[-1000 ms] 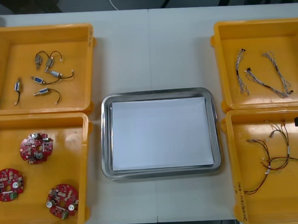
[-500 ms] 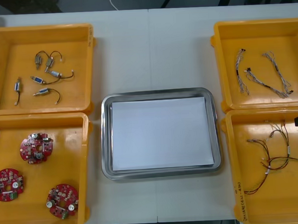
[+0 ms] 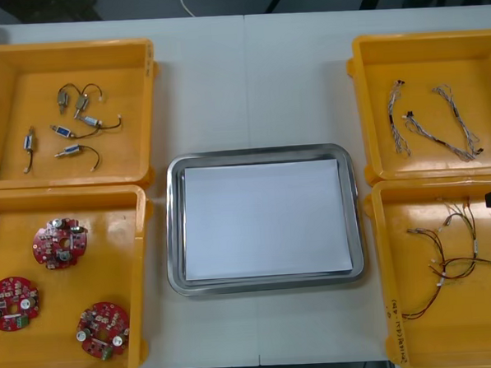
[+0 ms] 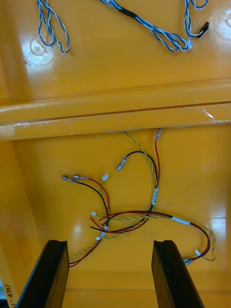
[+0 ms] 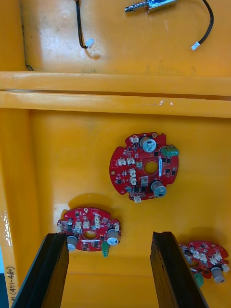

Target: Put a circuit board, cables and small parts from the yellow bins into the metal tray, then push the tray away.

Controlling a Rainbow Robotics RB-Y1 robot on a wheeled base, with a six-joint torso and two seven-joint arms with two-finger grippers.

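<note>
Left gripper (image 5: 109, 236) fingers apart over the near-left bin (image 5: 57, 159); I'd pinch a board (image 5: 144, 166) by its rim: stiff, light, components fragile. Tray (image 3: 260, 153) sits centre, white inside, not loaded. Right gripper (image 4: 109, 243) apart too, above the red-black cables (image 4: 130, 216): limp, snag-prone, grab mid-bundle.

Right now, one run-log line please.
left gripper: open over circuit boards | right gripper: open over cables | metal tray: white inside

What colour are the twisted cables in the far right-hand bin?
The twisted cables are blue and white, clearest in the right wrist view.
</note>
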